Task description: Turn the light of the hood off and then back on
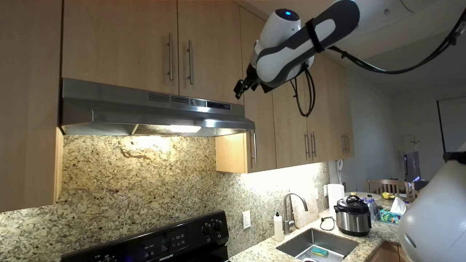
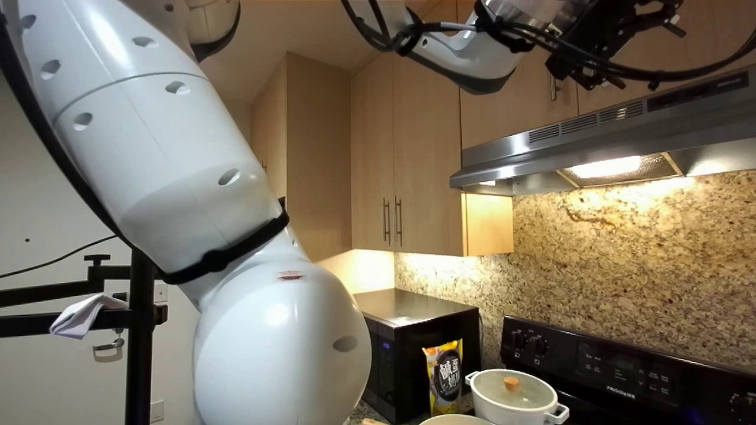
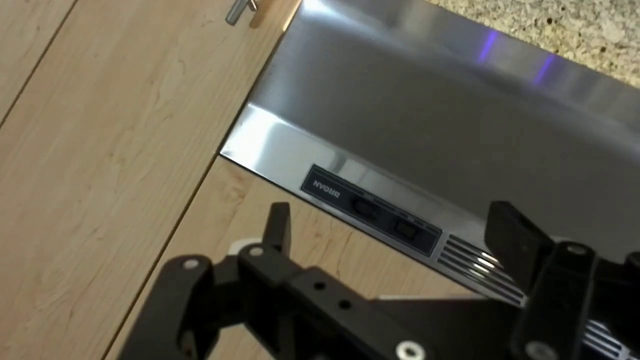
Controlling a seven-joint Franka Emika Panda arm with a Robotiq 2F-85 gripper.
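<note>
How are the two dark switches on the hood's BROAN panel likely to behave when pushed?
The switches should probably move only within their panel, not roll or tip, since it sits in the front of the hood. A push might slip off, as each covers only a small part of it. Whether they rock or slide is too dark to tell.

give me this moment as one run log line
hood light: lit | pincer: open, not touching switch panel | off/on progress: cannot tell
</note>
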